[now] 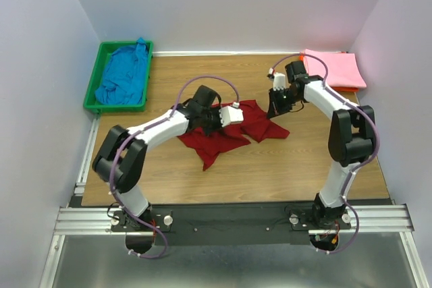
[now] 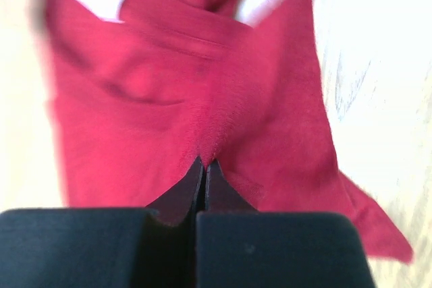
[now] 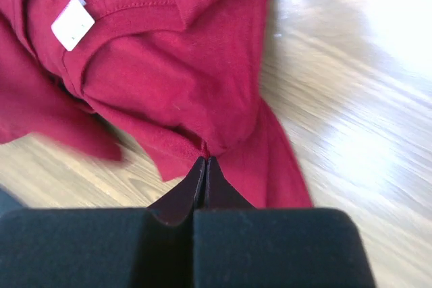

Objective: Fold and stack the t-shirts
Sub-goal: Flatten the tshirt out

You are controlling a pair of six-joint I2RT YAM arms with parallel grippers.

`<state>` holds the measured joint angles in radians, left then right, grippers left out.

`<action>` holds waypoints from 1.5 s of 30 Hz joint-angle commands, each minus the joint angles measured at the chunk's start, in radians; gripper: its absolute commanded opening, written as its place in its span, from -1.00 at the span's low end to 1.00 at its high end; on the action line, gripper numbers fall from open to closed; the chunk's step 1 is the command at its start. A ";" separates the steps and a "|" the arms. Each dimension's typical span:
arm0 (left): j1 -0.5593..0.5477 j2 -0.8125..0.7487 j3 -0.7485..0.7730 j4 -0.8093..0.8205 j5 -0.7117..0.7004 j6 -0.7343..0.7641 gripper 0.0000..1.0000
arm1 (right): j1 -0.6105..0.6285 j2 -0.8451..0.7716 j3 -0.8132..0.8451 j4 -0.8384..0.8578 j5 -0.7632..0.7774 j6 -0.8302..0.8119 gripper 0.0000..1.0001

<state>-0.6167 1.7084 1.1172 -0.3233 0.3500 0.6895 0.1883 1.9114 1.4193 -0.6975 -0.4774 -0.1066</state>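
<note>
Crumpled dark red t-shirt (image 1: 233,133) spread unevenly mid-way across wooden table (image 1: 304,166), white neck tag (image 3: 73,23) showing. Bright blue t-shirt (image 1: 125,75) bunched inside green bin (image 1: 91,89), far left. Light pink t-shirt (image 1: 334,69) folded flat, far right corner.

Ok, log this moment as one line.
left jaws: shut on dark red t-shirt | right jaws: shut on it too | blue t-shirt: in green bin | pink t-shirt: far right

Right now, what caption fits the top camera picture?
Left claw and right claw pinch the crumpled red t-shirt; blue t-shirt in green bin, pink t-shirt folded.
</note>
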 commanded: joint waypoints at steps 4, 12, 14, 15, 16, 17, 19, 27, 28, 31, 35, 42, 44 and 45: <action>0.121 -0.268 0.095 -0.019 0.070 -0.128 -1.00 | -0.056 -0.234 0.016 -0.007 0.249 -0.065 -0.99; 0.307 -0.446 0.150 -0.014 0.095 -0.205 -1.00 | -0.108 -0.377 0.136 -0.007 0.527 -0.201 -0.99; 0.330 -0.478 0.139 0.000 0.078 -0.200 -1.00 | -0.112 -0.409 0.180 -0.007 0.578 -0.237 -0.99; 0.342 -0.493 0.138 0.004 0.072 -0.199 -1.00 | -0.112 -0.420 0.193 -0.007 0.592 -0.248 -0.99; 0.350 -0.516 0.133 0.007 0.067 -0.196 -1.00 | -0.112 -0.429 0.205 -0.007 0.606 -0.258 -0.99; 0.373 -0.524 0.133 0.006 0.064 -0.194 -1.00 | -0.113 -0.446 0.217 -0.007 0.617 -0.266 -0.99; 0.393 -0.552 0.118 -0.006 0.067 -0.191 -1.00 | -0.112 -0.463 0.242 -0.007 0.645 -0.294 -0.99; 0.423 -0.748 0.038 -0.011 0.139 -0.177 -1.00 | -0.112 -0.584 0.312 -0.005 0.738 -0.381 -0.99; 0.423 -0.795 0.035 -0.011 0.176 -0.179 -1.00 | -0.112 -0.606 0.341 0.001 0.747 -0.389 -0.99; 0.422 -0.866 0.032 -0.013 0.240 -0.189 -1.00 | -0.112 -0.623 0.389 0.026 0.790 -0.422 -0.99; 0.420 -0.882 0.075 -0.011 0.357 -0.275 -1.00 | -0.112 -0.569 0.452 0.215 0.874 -0.505 -0.99; 0.402 -0.823 0.144 0.093 0.481 -0.565 -1.00 | -0.112 -0.161 0.847 0.308 0.916 -0.515 -0.99; 0.402 -0.811 0.158 0.108 0.469 -0.570 -1.00 | -0.105 -0.048 1.065 0.308 0.939 -0.515 -0.99; 0.402 -0.810 0.159 0.115 0.452 -0.562 -1.00 | -0.098 -0.007 1.125 0.308 0.951 -0.527 -0.99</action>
<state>-0.2127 0.8925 1.2461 -0.2661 0.7677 0.2237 0.0795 1.7546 2.3577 -0.4339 0.3954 -0.6037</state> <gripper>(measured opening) 0.009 0.009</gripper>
